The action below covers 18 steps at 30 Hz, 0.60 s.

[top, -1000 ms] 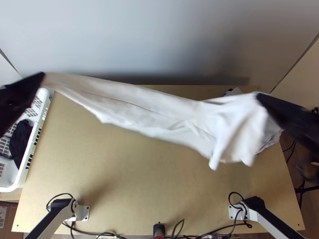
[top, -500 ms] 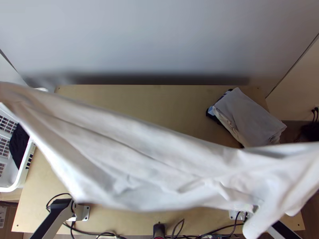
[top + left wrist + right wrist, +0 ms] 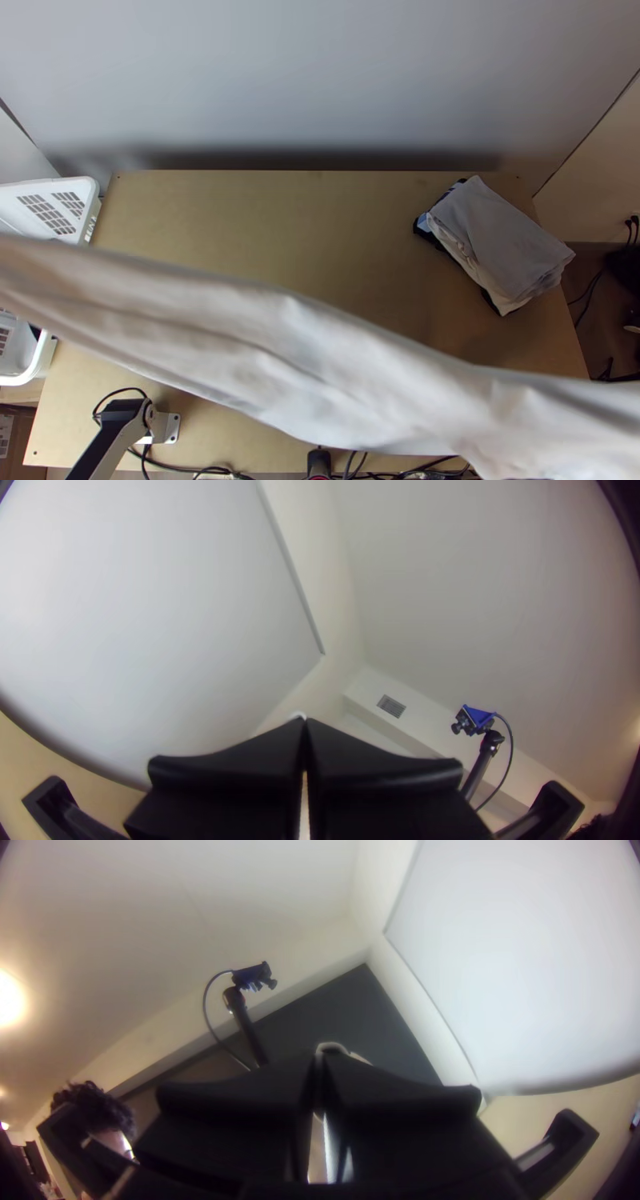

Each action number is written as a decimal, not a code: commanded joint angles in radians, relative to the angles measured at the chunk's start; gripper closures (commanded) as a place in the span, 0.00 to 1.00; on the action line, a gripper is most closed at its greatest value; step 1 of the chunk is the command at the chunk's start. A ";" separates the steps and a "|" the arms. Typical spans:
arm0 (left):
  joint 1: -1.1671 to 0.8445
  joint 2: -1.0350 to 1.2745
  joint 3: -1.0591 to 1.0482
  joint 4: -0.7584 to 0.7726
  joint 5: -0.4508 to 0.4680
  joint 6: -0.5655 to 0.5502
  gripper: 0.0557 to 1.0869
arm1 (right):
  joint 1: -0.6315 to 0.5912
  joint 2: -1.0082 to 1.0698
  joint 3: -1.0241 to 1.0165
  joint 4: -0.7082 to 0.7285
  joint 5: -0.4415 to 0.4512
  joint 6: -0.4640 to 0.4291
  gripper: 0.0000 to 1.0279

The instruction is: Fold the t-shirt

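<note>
Hanging btwn L gripper [image 3: 305, 724] & R gripper [image 3: 319, 1059], t-shirt [image 3: 320, 360] pinched by both.

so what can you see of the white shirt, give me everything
The white shirt looks like plain, soft fabric. It is held up in the air, pulled into a long slanting band across the near part of the table, passing over part of the white basket. Its far edge is fairly taut, with creases running lengthwise. The left gripper and right gripper are closed on it, a bit of white showing at each one's fingertips. I can't make out collar or sleeves.
</note>
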 commanded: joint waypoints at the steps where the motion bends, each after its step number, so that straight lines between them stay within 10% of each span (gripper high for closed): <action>1: 0.006 -0.026 0.003 -0.002 0.052 -0.065 0.97 | 0.001 -0.026 -0.013 0.008 -0.063 0.107 0.97; 12: 0.022 -0.015 -0.089 0.445 0.152 -0.473 0.97 | 0.008 -0.016 -0.076 0.302 -0.183 0.292 0.97; 18: 0.036 -0.107 -0.195 0.498 0.238 -0.503 0.97 | 0.019 -0.060 -0.139 0.302 -0.188 0.358 0.97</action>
